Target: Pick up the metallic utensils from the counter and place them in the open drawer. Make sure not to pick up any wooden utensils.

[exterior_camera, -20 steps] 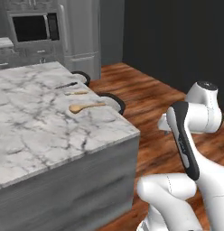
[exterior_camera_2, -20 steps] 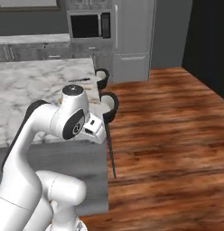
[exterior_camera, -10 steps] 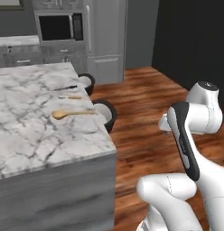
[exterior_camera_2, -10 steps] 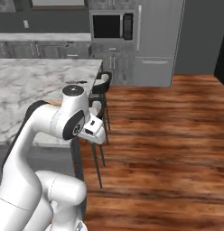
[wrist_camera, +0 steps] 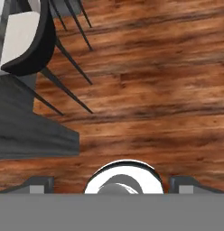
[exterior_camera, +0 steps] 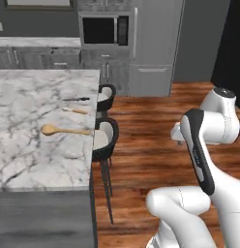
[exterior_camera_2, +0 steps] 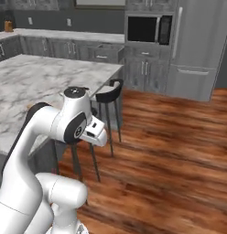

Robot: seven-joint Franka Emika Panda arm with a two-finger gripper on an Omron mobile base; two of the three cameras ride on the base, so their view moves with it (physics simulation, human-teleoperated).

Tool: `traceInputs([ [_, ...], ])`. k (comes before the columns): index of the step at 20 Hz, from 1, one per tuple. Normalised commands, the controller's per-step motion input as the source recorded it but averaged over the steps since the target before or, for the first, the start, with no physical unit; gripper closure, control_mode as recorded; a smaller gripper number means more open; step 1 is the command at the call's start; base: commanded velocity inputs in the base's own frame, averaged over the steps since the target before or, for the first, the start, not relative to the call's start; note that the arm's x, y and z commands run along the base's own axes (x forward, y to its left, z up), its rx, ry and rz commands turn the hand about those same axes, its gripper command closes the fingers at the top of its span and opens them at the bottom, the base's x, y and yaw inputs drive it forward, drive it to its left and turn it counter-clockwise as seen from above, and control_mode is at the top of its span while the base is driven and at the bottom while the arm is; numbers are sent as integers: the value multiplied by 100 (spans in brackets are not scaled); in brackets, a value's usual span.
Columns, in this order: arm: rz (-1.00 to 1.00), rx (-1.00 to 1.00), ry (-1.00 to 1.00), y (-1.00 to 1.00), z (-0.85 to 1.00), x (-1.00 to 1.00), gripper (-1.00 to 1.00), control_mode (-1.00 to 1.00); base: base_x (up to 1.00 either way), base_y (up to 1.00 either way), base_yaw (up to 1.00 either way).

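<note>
Knife (exterior_camera: 76, 99) lies on the marble tabletop (exterior_camera: 25, 121) near its stool-side edge, beside two wooden spoons (exterior_camera: 64, 130); arm folded over the wood floor (wrist_camera: 154, 90) — jaws spread, empty, well apart from the utensils; approach pending.

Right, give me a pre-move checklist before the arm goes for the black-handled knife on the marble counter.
1. Black-handled steel knife lying free on the white marble counter: ok.
2. Large tan wooden spoon and the smaller pale spoon lie apart from the knife: ok.
3. Gripper empty, fingers spread: ok.
4. Gripper over the counter: not ok, it looks down at the wooden floor.
5. Black bar stools beside the counter edge: not ok, they crowd the approach.
6. Open drawer located: ok.
</note>
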Motion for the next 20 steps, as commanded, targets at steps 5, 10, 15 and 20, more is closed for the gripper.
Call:
traceInputs([
  [5,0,0,0,0,0,0,-100,100,75,-100,57],
  [10,0,0,0,0,0,0,-100,100,69,-100,58],
  [15,0,0,0,0,0,0,-100,100,64,-100,56],
  [20,0,0,0,0,0,0,-100,100,52,-100,52],
])
